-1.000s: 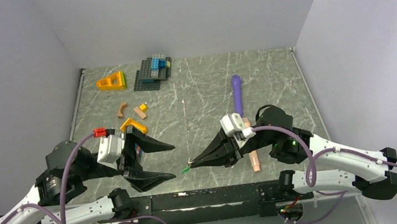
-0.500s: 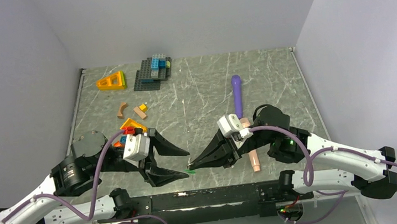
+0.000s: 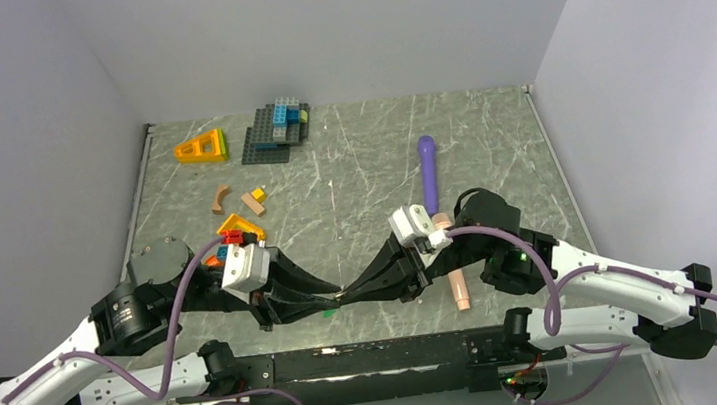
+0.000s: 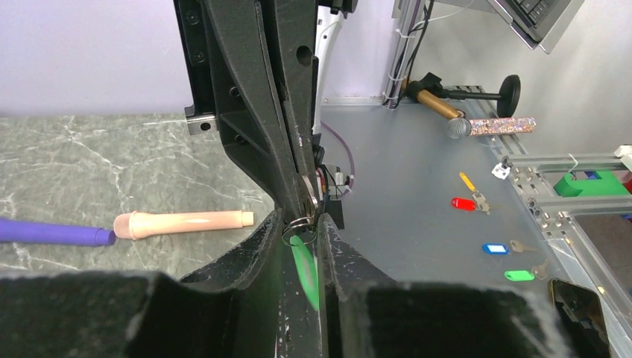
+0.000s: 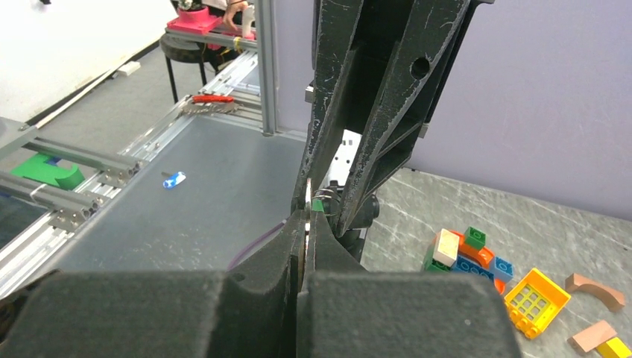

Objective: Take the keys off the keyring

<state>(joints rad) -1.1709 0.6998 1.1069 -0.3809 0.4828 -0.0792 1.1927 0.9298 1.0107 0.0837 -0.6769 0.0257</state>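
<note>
Both grippers meet tip to tip high above the table's front edge. My right gripper (image 3: pixel 347 292) (image 5: pixel 307 218) is shut on the thin brass-coloured key (image 4: pixel 309 195), which shows as a bright sliver between its pads. From that key hangs the small wire keyring (image 4: pixel 300 223). The green tag (image 4: pixel 305 268) (image 3: pixel 330 312) dangles from the ring, with only its top corner (image 5: pixel 319 206) showing in the right wrist view. My left gripper (image 3: pixel 336 301) (image 4: pixel 299 225) has closed in from the left. Its fingers press on the ring and the green tag between them.
A peach cylinder (image 3: pixel 460 290) and a purple pen (image 3: pixel 428 167) lie by the right arm. Loose toy bricks (image 3: pixel 236 227) sit beside the left arm, with small pieces (image 3: pixel 252 200) behind them. A yellow wedge (image 3: pixel 201 148) and a grey baseplate with blue bricks (image 3: pixel 275 131) stand at the back.
The left arm swung right toward the right gripper, and its wide-open jaws closed round the hanging green tag and ring. The right gripper stayed shut and shifted slightly left.
</note>
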